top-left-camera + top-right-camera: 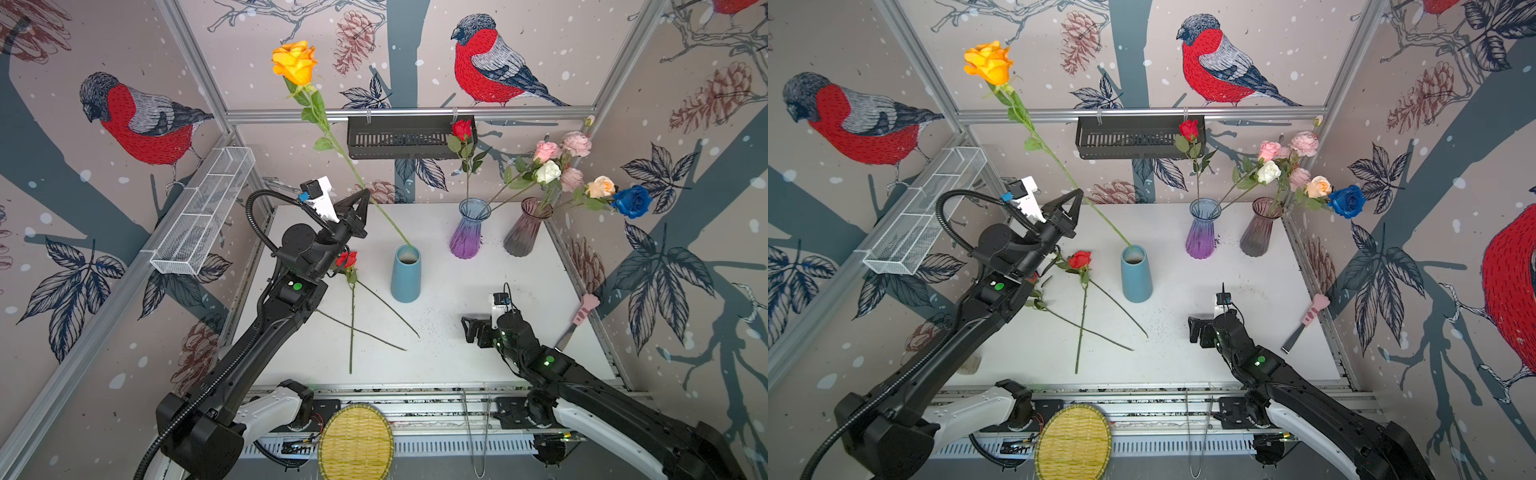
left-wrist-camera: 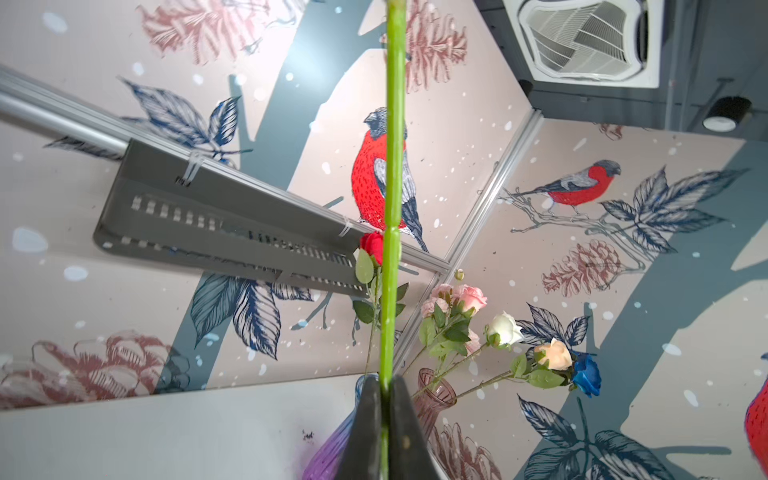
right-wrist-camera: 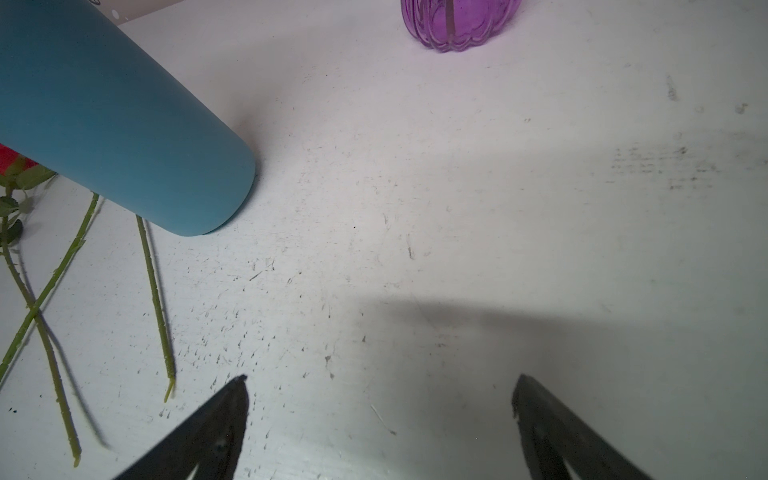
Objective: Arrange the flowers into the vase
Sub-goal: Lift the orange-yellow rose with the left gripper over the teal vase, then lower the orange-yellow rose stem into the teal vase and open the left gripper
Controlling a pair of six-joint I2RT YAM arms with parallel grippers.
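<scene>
Item 1, L tool (image 1: 365,195): clenched on stem of orange rose (image 1: 294,62), approx mid-stem. Bloom high, leaning to the left. Stem foot sits in mouth of blue vase (image 1: 406,274).
Step, my read: seating this rose. Next I'd lower it, then let go w/o tipping the vase.
L arm: stretched fwd, wrist raised, tool pointing up.
Item 2, R tool (image 3: 381,380): released, wide, empty, low over table (image 1: 457,353).
Item 3, red roses (image 1: 346,259): stems crossed, flat on table beside vase, L arm's side; not yet placed.
</scene>
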